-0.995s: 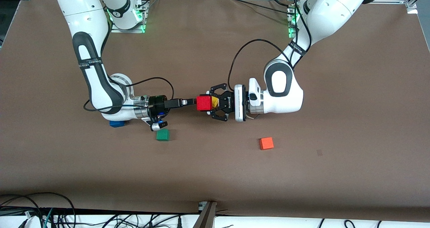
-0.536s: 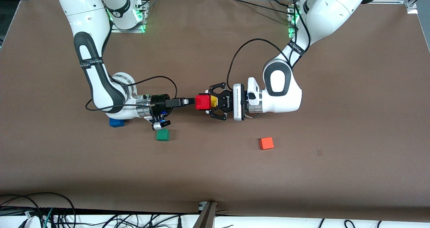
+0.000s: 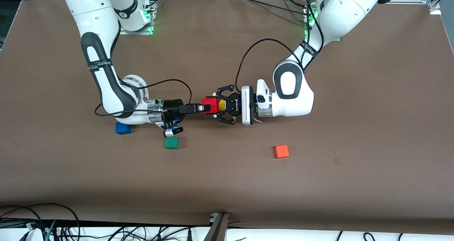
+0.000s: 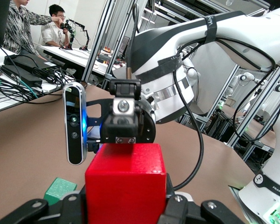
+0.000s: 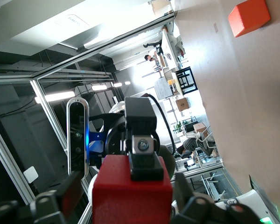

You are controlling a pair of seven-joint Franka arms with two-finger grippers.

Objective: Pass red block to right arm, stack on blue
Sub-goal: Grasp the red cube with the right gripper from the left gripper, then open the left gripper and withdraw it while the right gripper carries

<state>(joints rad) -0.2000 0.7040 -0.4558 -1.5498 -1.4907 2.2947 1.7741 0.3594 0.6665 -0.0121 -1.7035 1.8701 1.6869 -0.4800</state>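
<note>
Small solid blue cube (image 3: 123, 128) — sat on the brown table (image 3: 372, 127), beside the right arm's elbow and toward that arm's end from its gripper.

Small green cube (image 3: 172, 142) — lay on the table just under the right wrist's camera, nearer the front camera than the gripper.

Right arm's slim black two-finger gripper (image 3: 206, 108) — reached level over the middle of the table; one finger lay over the top face of the red block. The wrist views showed that finger (image 5: 144, 158) over the block, but the pair had not clamped yet.

Small bright red cube (image 3: 211, 105) — held in the air between the two grippers, above the table.

Left arm's black gripper (image 3: 217, 107) — faced the right one, fingers pinched on the red cube from its two sides.

Small orange cube (image 3: 281, 151) — rested alone, toward the left arm's end and nearer the front camera than the left gripper.
</note>
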